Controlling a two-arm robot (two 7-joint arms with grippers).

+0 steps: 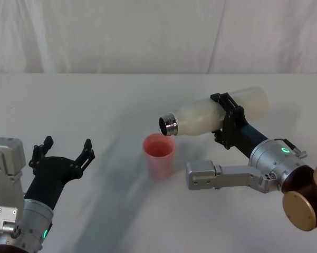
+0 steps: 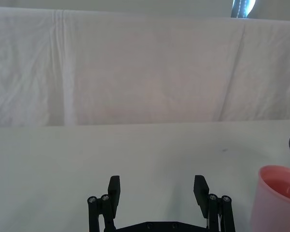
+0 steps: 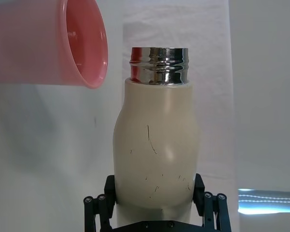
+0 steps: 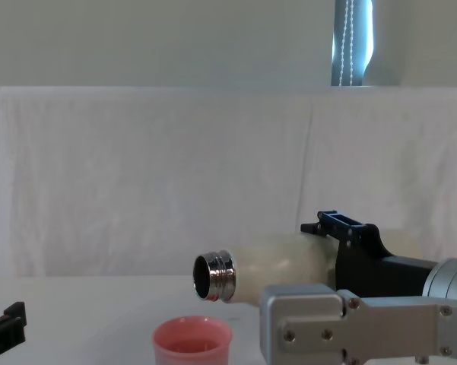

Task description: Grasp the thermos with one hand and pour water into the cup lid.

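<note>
The cream-white thermos (image 1: 211,114) lies nearly horizontal in the air, its steel neck (image 1: 167,125) pointing left and slightly down over the pink cup lid (image 1: 159,155). My right gripper (image 1: 228,122) is shut on the thermos's middle. In the chest view the thermos (image 4: 277,268) hangs just above and right of the cup lid (image 4: 192,343). In the right wrist view the thermos (image 3: 157,154) sits between the fingers, with the cup lid (image 3: 53,43) beside its neck. My left gripper (image 1: 63,149) stands open at the lower left of the table, holding nothing; the left wrist view has it (image 2: 158,189) open too, beside the cup lid (image 2: 278,199).
The white table (image 1: 95,105) runs back to a white cloth backdrop (image 1: 158,31). The cup lid stands upright near the table's middle.
</note>
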